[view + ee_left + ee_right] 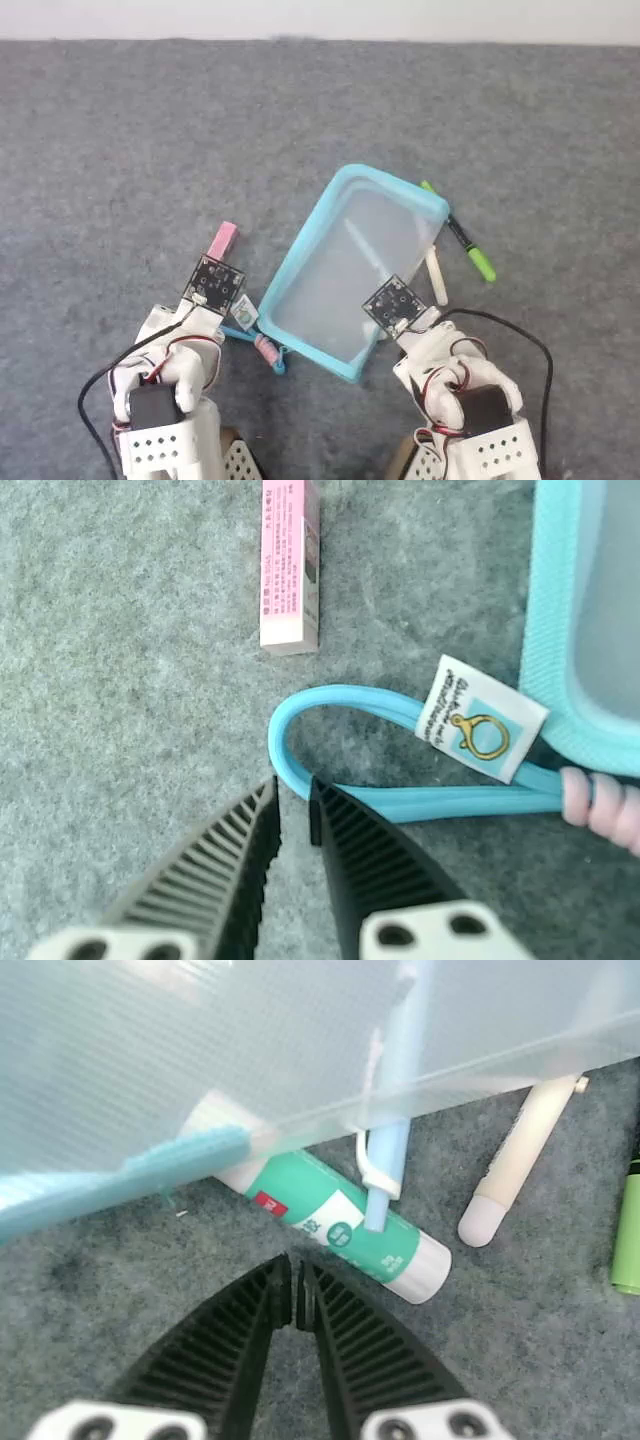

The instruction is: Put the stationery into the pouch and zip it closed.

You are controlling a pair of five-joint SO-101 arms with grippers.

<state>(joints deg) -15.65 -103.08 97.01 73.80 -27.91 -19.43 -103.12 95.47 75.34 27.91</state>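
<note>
Grey felt-like matting [120, 150] is covering the table, with a pale wall strip running along the top of the high view. At lower left, the left gripper [293, 798] is hovering with its jaws only narrowly apart and nothing between them. The bend of the blue loop strap [345, 694] is lying right at their tips. Just above it in the high view, the pink eraser [222, 240] is lying on the matting, apart from the strap. The strap is leading rightward, past a paper tag [482, 720], to the pouch [298, 250], which is lying tilted at centre frame. At its lower right corner, the right gripper [296, 1272] is sitting with its jaws pressed together and empty, and the glue stick [345, 1230] is just ahead of them. Further right, the cream pen [436, 276] is lying beside the pouch, and the green highlighter [470, 245] is lying at its upper right corner. Judging by this, you are early in the packing step, with most pieces outside and zipping far off. Next, you are likely needing to open the right jaws over the glue stick while the left steadies the strap. One end of the glue stick is hiding under the pouch. A blue pen [388, 1160] is showing through the pouch wall, and you cannot tell whether it is fully inside. The zip and its slider are not making themselves out anywhere.
</note>
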